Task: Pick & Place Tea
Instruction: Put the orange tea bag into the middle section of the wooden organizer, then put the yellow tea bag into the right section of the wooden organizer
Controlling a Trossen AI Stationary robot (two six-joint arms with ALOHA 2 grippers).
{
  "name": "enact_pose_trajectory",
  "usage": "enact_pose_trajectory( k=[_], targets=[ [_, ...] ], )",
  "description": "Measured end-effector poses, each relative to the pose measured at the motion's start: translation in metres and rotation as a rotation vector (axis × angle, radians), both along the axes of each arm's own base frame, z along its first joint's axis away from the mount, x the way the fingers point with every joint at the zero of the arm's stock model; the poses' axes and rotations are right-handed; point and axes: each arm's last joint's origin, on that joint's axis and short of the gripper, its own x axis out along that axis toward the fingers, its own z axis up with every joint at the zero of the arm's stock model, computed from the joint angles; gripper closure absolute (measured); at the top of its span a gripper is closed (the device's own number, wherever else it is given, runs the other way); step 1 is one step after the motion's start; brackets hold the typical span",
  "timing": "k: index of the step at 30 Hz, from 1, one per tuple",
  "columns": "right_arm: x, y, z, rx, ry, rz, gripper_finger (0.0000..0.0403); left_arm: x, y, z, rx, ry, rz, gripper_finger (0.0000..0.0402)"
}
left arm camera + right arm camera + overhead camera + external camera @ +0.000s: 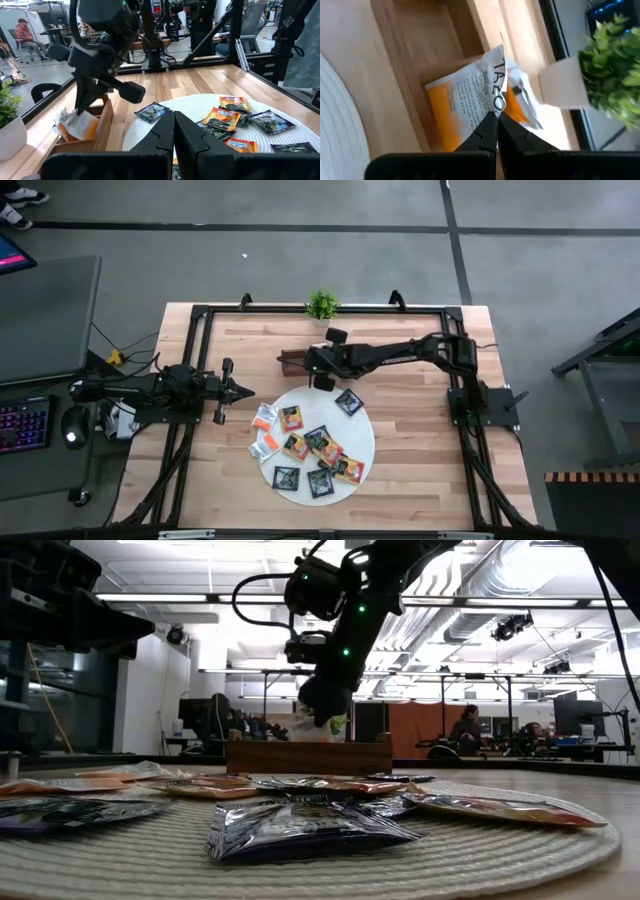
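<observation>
Your left gripper (243, 390) waits clenched and empty just left of the round mat (365, 442). On the mat lie the remaining tea sachets (318, 445). Your right gripper (496, 116) pinches a white-and-orange sachet (470, 97) over the wooden tray (420, 30): placing step. Next, release into that compartment, minding the potted plant (321, 305) close behind.

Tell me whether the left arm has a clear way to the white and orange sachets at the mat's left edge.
Probably yes. The left gripper, shut, points at the mat, and the white-and-orange sachets lie just ahead with bare table between. The right gripper is away over the tray, shut on a sachet.
</observation>
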Motion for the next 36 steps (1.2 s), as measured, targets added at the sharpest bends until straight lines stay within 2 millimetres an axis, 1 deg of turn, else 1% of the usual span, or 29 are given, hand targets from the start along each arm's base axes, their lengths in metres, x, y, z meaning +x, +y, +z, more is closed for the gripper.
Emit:
enact_pose_trajectory(
  k=[6, 13, 21, 29, 36],
  targets=[
    [0.0019, -0.0018, -0.007, 0.032, -0.009, -0.011, 0.0402, 0.0, 0.0, 0.0, 0.0, 0.0, 0.0, 0.0401],
    [0.0021, -0.007, -0.0061, 0.046, -0.024, -0.014, 0.0402, 0.0, 0.0, 0.0, 0.0, 0.0, 0.0, 0.0401],
    [0.0022, -0.0074, -0.0063, 0.065, -0.027, -0.004, 0.0396, 0.0, 0.0, 0.0, 0.0, 0.0, 0.0, 0.0401],
    [0.0022, -0.0076, -0.006, 0.057, -0.025, -0.001, 0.036, 0.0, 0.0, 0.0, 0.0, 0.0, 0.0, 0.0401],
    [0.0025, -0.0086, -0.0049, 0.025, -0.03, -0.021, 0.0304, 0.0, 0.0, 0.0, 0.0, 0.0, 0.0, 0.0401]
  ],
)
